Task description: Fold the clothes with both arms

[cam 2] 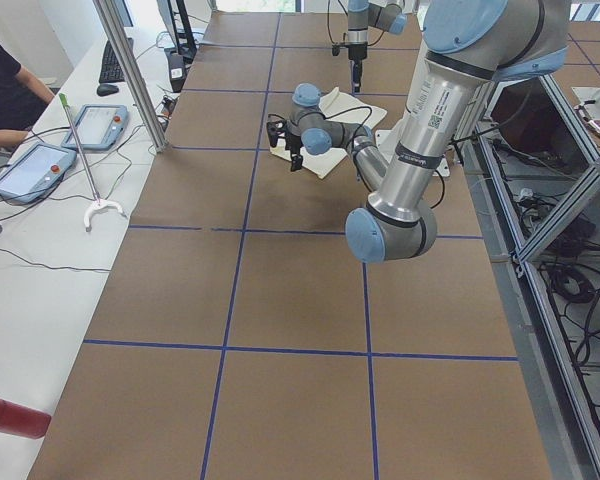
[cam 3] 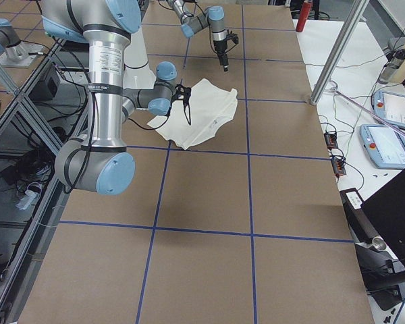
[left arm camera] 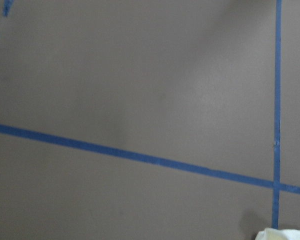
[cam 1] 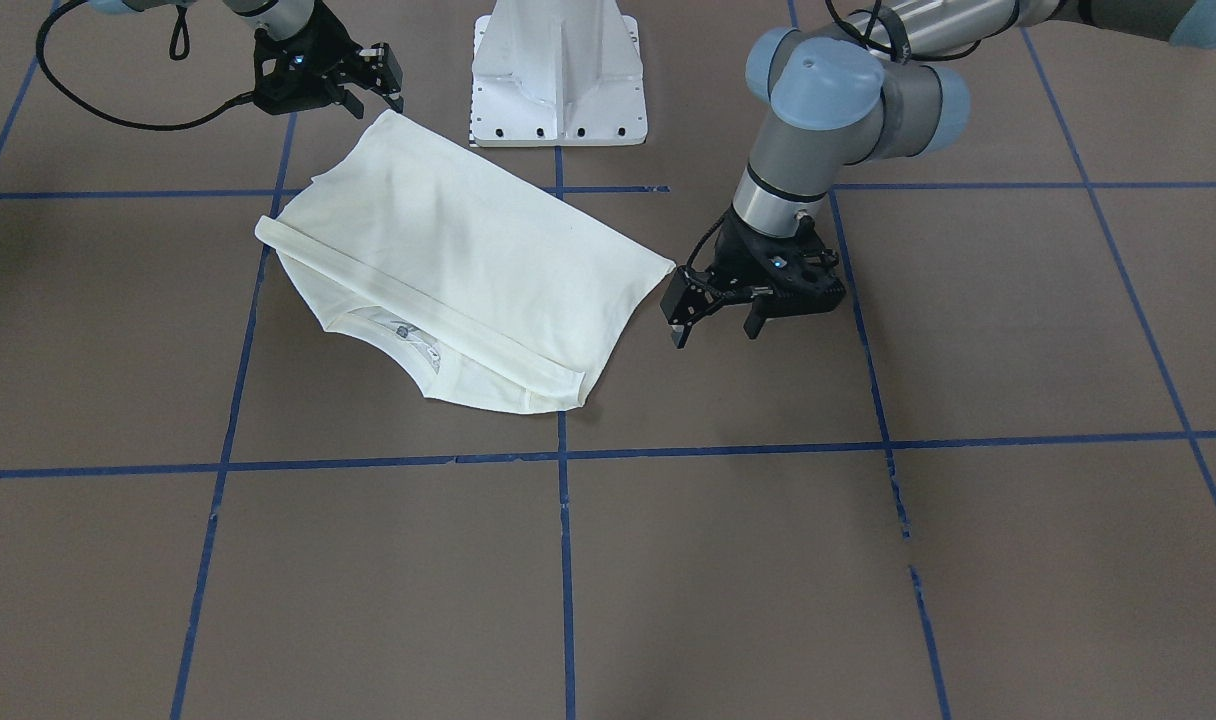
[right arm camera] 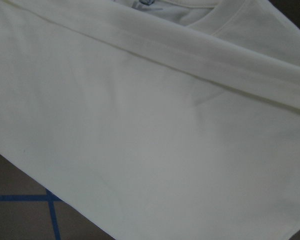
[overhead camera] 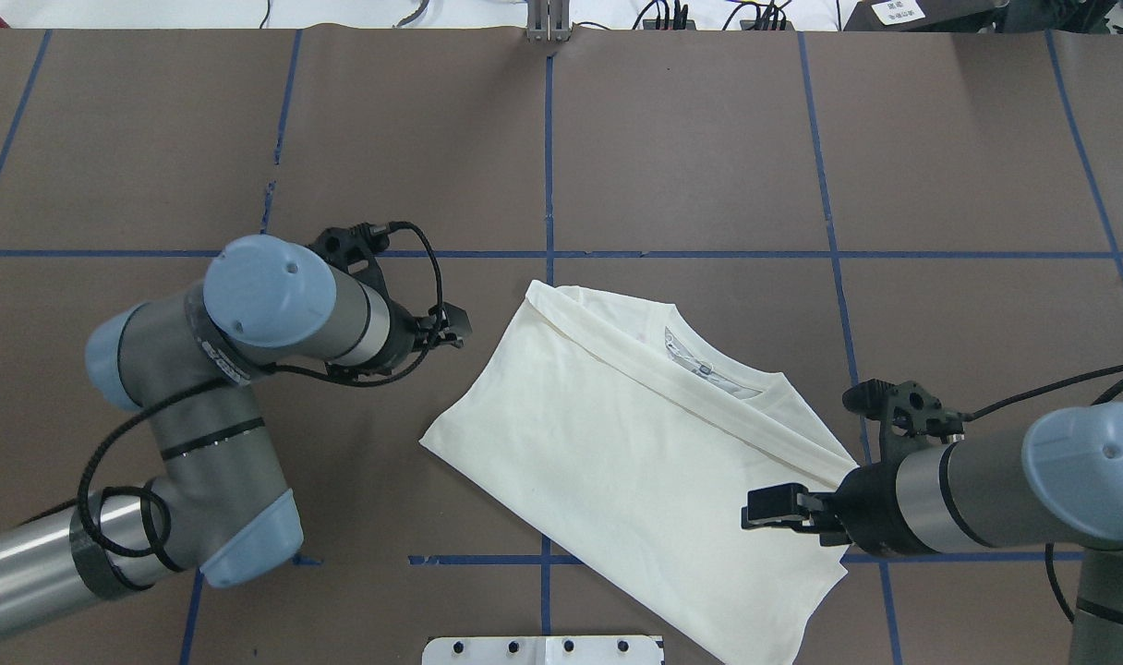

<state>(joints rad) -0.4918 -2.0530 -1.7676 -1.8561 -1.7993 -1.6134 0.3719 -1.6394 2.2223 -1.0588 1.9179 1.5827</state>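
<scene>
One folded cream shirt (cam 1: 468, 250) lies plain-side up (neckline showing); left fingers (cam 1: 684, 312) and right fingers (cam 1: 386, 70) spread.

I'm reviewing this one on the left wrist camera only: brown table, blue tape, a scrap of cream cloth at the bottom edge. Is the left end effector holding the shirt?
Observer: No. The left end effector is open and empty, hanging just off one corner of the cream T-shirt.
Operator: How does the shirt lie?
Observer: Partly folded, plain side up, with its hem edge folded across it beside the neckline. No print shows.
Operator: And the other arm?
Observer: The right end effector hangs open above the shirt's opposite side, gripping nothing.
</scene>
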